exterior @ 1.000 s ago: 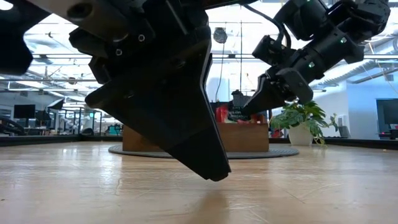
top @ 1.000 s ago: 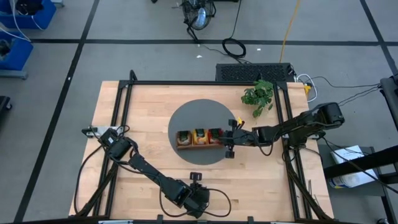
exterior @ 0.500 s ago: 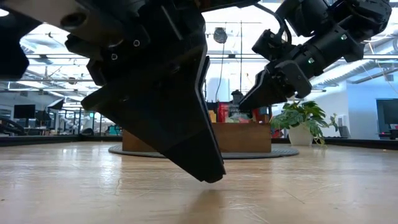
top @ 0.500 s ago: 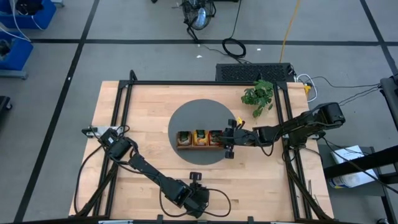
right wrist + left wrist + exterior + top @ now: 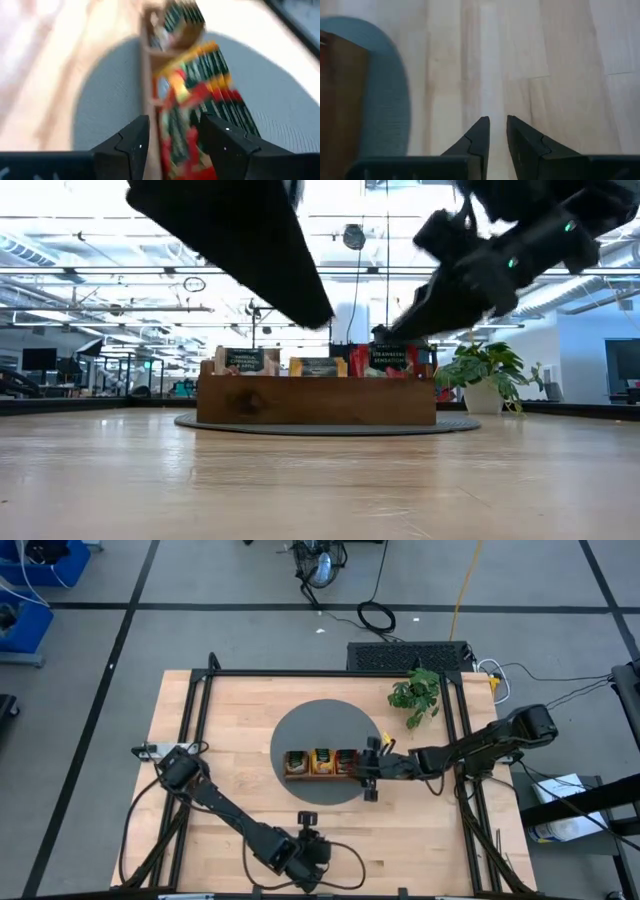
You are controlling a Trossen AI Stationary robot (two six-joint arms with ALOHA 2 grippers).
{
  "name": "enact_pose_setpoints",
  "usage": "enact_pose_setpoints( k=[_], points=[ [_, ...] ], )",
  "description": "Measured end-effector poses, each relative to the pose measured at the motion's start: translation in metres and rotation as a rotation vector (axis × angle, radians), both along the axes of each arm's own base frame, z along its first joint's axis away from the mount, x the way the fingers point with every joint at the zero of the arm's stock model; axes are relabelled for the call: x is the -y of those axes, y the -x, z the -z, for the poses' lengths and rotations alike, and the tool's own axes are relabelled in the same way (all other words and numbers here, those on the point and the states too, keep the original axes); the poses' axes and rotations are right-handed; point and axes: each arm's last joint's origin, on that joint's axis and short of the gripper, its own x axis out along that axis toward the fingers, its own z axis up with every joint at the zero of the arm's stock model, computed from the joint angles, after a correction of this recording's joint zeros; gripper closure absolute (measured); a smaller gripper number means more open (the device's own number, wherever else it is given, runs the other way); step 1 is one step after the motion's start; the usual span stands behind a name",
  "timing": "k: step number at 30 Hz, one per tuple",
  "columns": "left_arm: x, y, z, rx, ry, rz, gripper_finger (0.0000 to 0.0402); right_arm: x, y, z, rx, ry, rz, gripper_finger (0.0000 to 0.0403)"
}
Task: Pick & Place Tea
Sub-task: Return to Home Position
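Observation:
The brown wooden tray (image 5: 320, 762) stands on the round grey mat (image 5: 322, 730) in the middle of the table. Tea sachets stand upright in its three compartments: dark green (image 5: 245, 361), orange-yellow (image 5: 318, 366) and red (image 5: 390, 360). My right gripper (image 5: 172, 137) is open just above the tray's right end (image 5: 368, 772). The red sachets (image 5: 182, 120) show beyond the gap between its fingers, and nothing is held. My left gripper (image 5: 497, 127) hovers near the table's front edge (image 5: 308, 825), its fingers a narrow gap apart with nothing between them.
A potted plant (image 5: 415, 692) stands at the table's far right, behind the right arm. Black frame rails (image 5: 195, 730) run along the table's sides. Bare wood (image 5: 240, 780) lies to the left of the mat and in front of it.
My right gripper has opened over the tray's right compartment and now hangs there blurred, a little nearer the table's front edge. My left gripper has risen near the front edge, so the tray now shows whole in the low view.

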Motion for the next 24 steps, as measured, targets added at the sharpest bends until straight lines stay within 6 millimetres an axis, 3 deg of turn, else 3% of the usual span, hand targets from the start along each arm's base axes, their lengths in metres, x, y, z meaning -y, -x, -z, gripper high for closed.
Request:
enact_pose_setpoints(
  k=[7,13,19,24],
  points=[
    [0.007,0.019,-0.030,0.096,-0.206,0.047,0.0330,-0.017,0.014,-0.034,0.120,0.019,-0.064,0.0238],
    [0.009,0.043,-0.074,0.180,-0.310,0.096,0.0330,-0.018,0.040,-0.066,0.185,-0.030,-0.077,0.0246],
    [-0.023,0.087,-0.120,0.118,-0.398,-0.011,0.0330,-0.010,0.072,-0.086,0.216,-0.042,-0.085,0.0313],
    [-0.057,0.127,-0.136,0.115,-0.548,-0.160,0.0339,-0.004,0.099,-0.074,0.257,-0.072,-0.168,0.0393]
  ],
)
